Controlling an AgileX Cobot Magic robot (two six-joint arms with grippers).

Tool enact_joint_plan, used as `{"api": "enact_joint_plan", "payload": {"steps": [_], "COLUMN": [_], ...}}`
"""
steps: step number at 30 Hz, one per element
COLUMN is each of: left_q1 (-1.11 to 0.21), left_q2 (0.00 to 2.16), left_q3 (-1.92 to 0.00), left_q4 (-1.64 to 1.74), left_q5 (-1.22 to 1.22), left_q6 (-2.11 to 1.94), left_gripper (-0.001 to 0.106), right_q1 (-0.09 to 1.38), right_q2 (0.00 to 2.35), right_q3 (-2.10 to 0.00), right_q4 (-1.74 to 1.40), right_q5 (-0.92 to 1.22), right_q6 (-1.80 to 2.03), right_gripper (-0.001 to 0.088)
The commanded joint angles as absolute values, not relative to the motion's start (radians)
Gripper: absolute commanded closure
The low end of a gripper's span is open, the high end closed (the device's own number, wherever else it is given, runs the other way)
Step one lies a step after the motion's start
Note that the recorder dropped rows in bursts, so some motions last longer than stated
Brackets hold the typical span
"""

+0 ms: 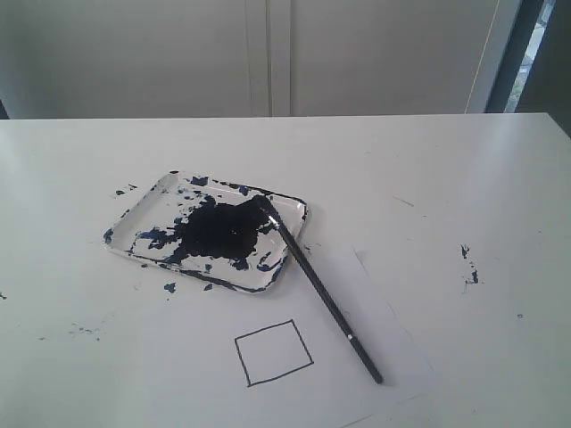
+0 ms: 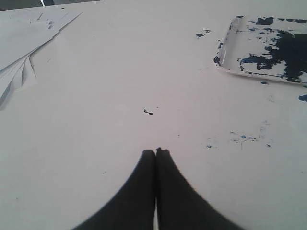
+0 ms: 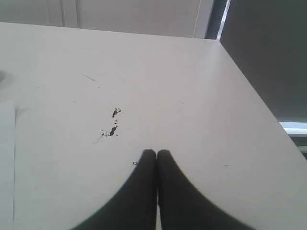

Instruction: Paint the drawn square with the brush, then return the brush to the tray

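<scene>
White table [image 1: 428, 169] carries paint specks [image 1: 469, 266], seemingly loose sheets [image 2: 19, 52].

No legible txt, no labels, no nos. (any view)

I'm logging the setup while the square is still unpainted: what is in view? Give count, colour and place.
tray: one, white smeared with blue-black paint, on the table left of centre
brush: one, black handle, tip in the tray's paint, handle lying over the rim onto the paper
drawn square: one, thin black outline, blank inside, on the paper in front of the tray
paper sheet: one, white, under the square and the brush handle
loose sheets: a few, white, on the table away from the tray
paint specks: several, dark, right of the paper and around the tray
table: one, white
left gripper: one, black, shut, empty
right gripper: one, black, shut, empty
</scene>
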State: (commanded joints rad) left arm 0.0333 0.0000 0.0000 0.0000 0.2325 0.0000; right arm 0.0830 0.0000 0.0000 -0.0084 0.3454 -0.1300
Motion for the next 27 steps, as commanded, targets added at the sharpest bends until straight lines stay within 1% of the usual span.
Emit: {"api": "enact_joint_plan", "payload": {"steps": [12,16,21,27], "left_q1": [0.033,0.033,0.033,0.033], "left_q2": [0.0,0.0,0.0,0.0], "left_q3": [0.0,0.0,0.0,0.0], "left_q4": [0.0,0.0,0.0,0.0], "left_q5": [0.233,0.233,0.233,0.233], "left_q6": [0.0,0.0,0.0,0.0], "left_gripper": [0.105,0.105,0.105,0.105], "right_q1": [0.083,0.083,0.083,0.081], "right_q2": [0.0,0.111,0.311,0.491], "right_q3": [0.0,-0.029,-0.142,-0.281], "right_q4": [-0.008,-0.008,-0.008,-0.008], "right_q5": [0.347,0.336,0.336,0.336], "right_q6": [-0.13,-0.13,-0.13,-0.13], "right_gripper": [0.0868,0.0868,0.0868,0.0868]}}
